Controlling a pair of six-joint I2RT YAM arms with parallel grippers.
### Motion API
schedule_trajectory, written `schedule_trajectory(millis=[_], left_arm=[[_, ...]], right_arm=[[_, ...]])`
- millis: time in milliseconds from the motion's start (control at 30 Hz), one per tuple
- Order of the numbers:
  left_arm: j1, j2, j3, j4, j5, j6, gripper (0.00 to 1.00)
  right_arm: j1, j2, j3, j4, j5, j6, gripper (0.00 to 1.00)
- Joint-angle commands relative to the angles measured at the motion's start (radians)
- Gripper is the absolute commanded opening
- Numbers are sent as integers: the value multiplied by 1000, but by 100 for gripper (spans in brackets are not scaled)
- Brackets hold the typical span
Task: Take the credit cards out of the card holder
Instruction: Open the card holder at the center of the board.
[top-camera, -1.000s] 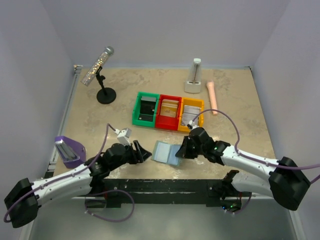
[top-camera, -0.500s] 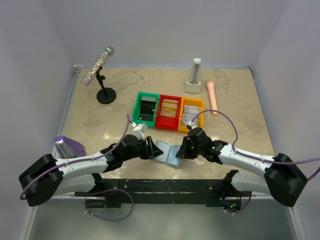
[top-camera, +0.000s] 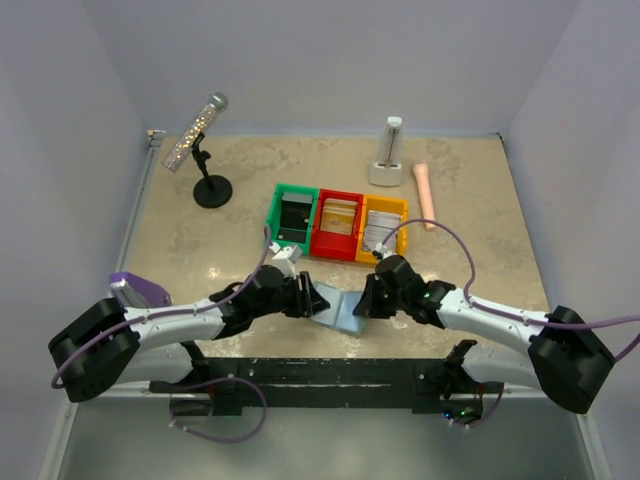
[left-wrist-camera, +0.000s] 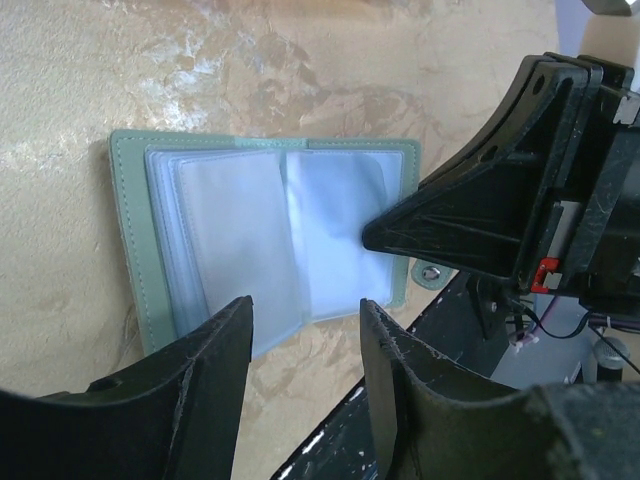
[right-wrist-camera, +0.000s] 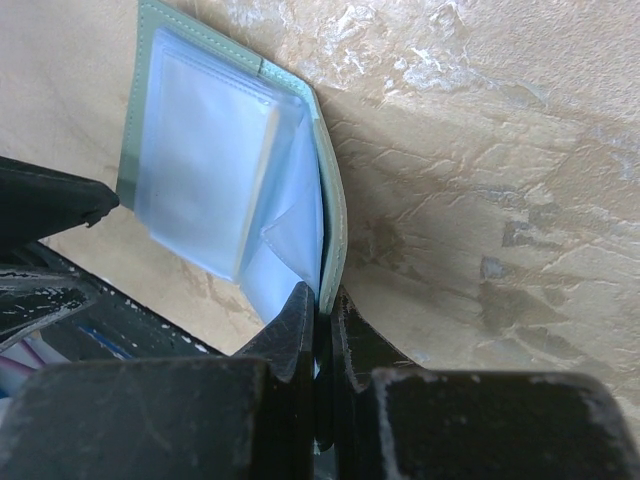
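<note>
The card holder (top-camera: 336, 308) lies open near the table's front edge, grey-green outside with pale blue pockets inside. My right gripper (top-camera: 362, 303) is shut on the edge of its right cover and holds that panel tilted up, as the right wrist view shows (right-wrist-camera: 322, 300). My left gripper (top-camera: 308, 300) is open at the holder's left side. In the left wrist view its fingers (left-wrist-camera: 305, 310) straddle the near edge of the open holder (left-wrist-camera: 250, 230) without gripping it. I cannot make out the credit cards apart from the pale pockets (right-wrist-camera: 205, 165).
Green (top-camera: 292, 218), red (top-camera: 339, 222) and yellow (top-camera: 383, 226) bins stand in a row behind the holder. A microphone on a stand (top-camera: 203, 150) is at the back left, a white object (top-camera: 388, 160) and a pink one (top-camera: 424, 195) at the back right. A purple object (top-camera: 135, 300) lies at the left.
My left arm has shifted slightly right at the holder's left edge. My right gripper has stayed shut on the holder's right cover.
</note>
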Motion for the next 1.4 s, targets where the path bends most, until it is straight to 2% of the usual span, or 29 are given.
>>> schedule_trajectory(millis=[0,200,567,800,1167,1367], left_arm=[[-5,30,70,-8,11,38,52],[-5,39,67,-48,-26,38,52],[-5,95,75,-42,2,36,52],[-5,142,84,19,57,32,52],[-8,187,81,202,186,29,51],[-8,185,76,239,201,32,52]], right_arm=[[-2,7,23,-18,23,-25,0],[-2,4,30,-24,23,-31,0],[-2,7,34,-24,20,-34,0],[-2,12,37,-26,15,-40,0],[0,20,34,-24,-1,-34,0],[-2,9,25,-28,5,-26,0]])
